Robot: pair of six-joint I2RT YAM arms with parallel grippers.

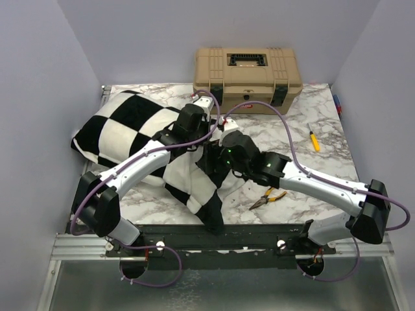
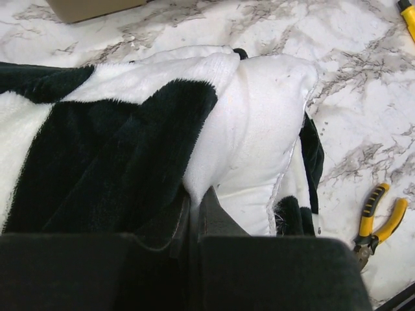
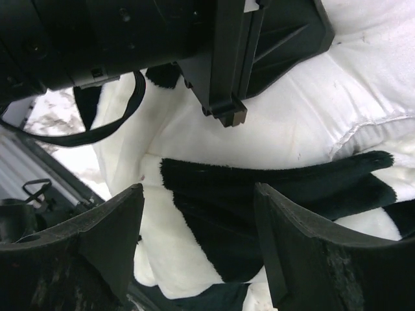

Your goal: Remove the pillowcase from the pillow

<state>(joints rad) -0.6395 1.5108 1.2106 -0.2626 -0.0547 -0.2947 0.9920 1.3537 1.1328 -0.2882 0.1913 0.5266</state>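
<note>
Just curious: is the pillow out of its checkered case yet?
Partly out: the pillow shows one white corner past the case; the rest is covered.

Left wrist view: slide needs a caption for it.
Left gripper pinches the checkered pillowcase edge, white pillow exposed beside it, yellow pliers on the marble table.

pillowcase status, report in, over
Left end effector shut on pillowcase edge. Right end effector open over the cloth. Pillow corner bared, most of it inside. Pliers lie off to the right, apart.
</note>
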